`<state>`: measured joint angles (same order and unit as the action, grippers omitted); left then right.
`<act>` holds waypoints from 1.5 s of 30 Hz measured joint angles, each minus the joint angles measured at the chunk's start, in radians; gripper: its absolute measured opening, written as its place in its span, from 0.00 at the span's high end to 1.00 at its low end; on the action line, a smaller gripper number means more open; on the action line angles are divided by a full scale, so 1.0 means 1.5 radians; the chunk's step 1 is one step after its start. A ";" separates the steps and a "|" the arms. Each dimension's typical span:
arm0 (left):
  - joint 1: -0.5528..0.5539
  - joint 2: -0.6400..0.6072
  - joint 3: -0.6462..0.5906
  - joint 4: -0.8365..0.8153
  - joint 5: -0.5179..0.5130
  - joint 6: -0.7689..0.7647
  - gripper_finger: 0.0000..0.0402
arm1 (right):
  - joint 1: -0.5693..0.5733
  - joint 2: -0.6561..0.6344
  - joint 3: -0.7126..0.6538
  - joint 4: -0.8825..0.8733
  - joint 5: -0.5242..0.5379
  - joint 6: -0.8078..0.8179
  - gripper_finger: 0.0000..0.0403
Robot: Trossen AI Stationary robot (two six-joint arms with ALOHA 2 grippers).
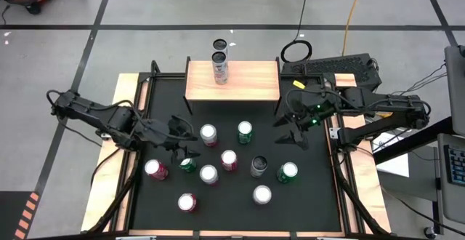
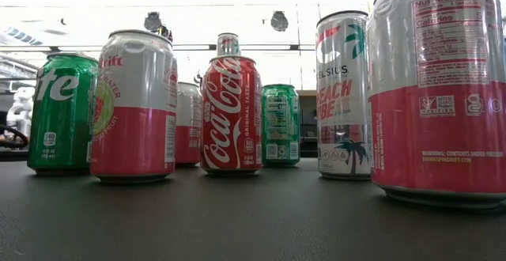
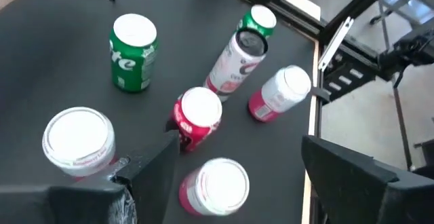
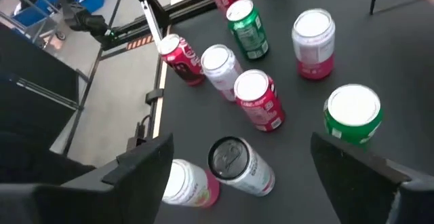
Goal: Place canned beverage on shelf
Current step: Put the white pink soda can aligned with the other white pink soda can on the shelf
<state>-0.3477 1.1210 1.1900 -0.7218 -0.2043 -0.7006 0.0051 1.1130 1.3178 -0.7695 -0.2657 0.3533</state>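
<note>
Left jaws (image 1: 182,144) spread, empty, hovering low over counter (image 1: 312,204); green can (image 1: 188,165) just below them, silver-top can (image 1: 208,134) just beside. Right jaws (image 1: 290,132) spread too, holding nothing, above counter's right part; green-and-white can (image 1: 245,132) near, dark-top can (image 1: 259,166) and green can (image 1: 288,172) a little farther out. Shelf (image 1: 254,84) beyond both jaws, at counter's far edge, carrying two tall cans (image 1: 220,67). Other cans clustered between arms.

Two matte-black, six-joint arms; black cables along links. Angular black two-finger left gripper (image 1: 185,147) and right gripper (image 1: 292,133); green indicator light on right wrist.
</note>
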 joint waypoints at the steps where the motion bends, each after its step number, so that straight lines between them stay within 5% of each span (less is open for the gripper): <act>1: -0.003 0.001 0.000 -0.002 -0.004 0.000 0.22 | 0.003 0.000 0.000 -0.004 0.000 0.009 0.19; 17: 0.001 0.004 -0.010 -0.038 -0.094 0.057 0.22 | 0.086 0.019 0.000 -0.032 0.063 0.238 0.27; 29: 0.000 0.003 -0.012 -0.046 -0.094 0.055 0.22 | 0.112 0.067 0.000 -0.126 0.057 0.246 0.29; 37: 0.000 0.003 -0.012 -0.049 -0.068 0.052 0.22 | 0.143 0.068 0.000 -0.144 0.159 0.217 0.29; 45: 0.000 0.008 -0.012 -0.049 -0.077 0.052 0.22 | 0.145 0.068 0.000 -0.175 0.160 0.199 0.29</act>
<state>-0.3473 1.1329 1.1713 -0.7952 -0.3203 -0.6231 0.2221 1.2144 1.3178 -1.0316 -0.0261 0.6512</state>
